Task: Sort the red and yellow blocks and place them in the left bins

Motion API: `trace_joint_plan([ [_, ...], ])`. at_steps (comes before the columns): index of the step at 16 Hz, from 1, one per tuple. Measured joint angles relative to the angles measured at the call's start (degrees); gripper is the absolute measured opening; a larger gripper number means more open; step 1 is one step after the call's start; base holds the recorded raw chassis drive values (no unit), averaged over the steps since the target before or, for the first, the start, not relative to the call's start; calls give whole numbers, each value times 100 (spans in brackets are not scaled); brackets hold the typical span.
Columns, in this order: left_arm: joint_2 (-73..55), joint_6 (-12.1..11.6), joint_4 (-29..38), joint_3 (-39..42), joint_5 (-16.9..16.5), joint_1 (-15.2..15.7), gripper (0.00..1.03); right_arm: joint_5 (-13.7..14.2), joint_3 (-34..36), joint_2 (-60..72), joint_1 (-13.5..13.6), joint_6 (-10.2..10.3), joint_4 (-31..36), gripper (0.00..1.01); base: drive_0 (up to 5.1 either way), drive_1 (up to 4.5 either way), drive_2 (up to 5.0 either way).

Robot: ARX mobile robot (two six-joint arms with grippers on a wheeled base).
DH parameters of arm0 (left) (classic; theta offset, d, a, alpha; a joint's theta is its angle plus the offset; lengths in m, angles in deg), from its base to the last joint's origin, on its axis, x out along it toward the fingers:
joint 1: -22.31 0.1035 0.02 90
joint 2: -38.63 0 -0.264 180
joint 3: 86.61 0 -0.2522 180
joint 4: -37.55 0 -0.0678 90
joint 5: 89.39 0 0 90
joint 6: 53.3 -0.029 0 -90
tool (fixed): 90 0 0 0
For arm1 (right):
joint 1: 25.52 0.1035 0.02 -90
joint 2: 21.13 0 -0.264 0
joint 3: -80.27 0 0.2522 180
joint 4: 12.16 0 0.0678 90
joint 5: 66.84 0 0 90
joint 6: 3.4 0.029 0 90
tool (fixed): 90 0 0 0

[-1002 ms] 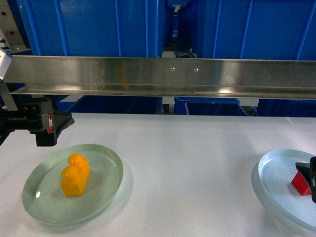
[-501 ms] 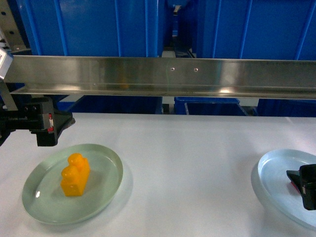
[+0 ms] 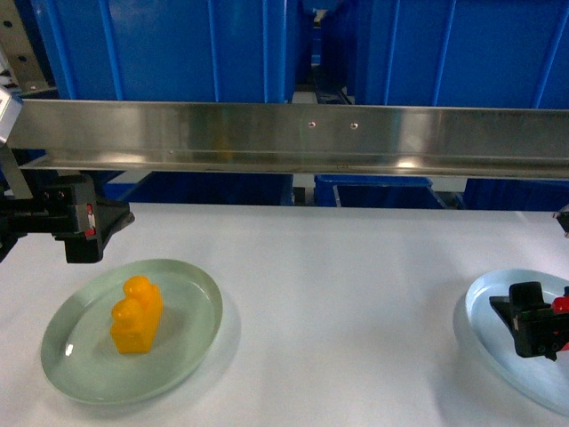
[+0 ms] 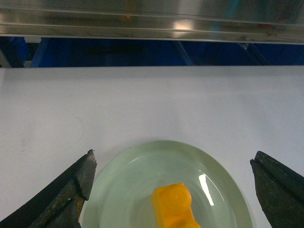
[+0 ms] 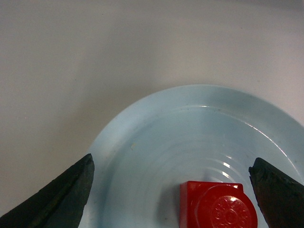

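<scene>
Red block (image 5: pixel 217 205) shows in right wrist view, mostly hidden in head view.

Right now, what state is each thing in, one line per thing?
yellow block: upright on the green plate, not held.
red block: studs up on the pale blue plate, not held.
left gripper: fingers open, near the green plate.
right gripper: open, straddling the red block.
</scene>
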Motion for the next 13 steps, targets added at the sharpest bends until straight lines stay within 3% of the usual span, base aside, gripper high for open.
trace_joint_plan([
  [2, 0, 0, 2, 0, 0, 0, 98, -13, 2, 151, -52, 59, 13, 83, 0, 0, 0],
  [7, 0, 0, 0, 0, 4, 0, 98, 107, 170, 424, -192, 188, 328, 34, 0, 0, 0],
  [10, 0, 0, 0, 0, 4, 0, 98, -37, 262, 420, -153, 323, 483, 30, 0, 0, 0],
  [13, 0, 2, 0, 0, 2, 0, 98, -9, 435, 317, -105, 356, 533, 30, 0, 0, 0],
])
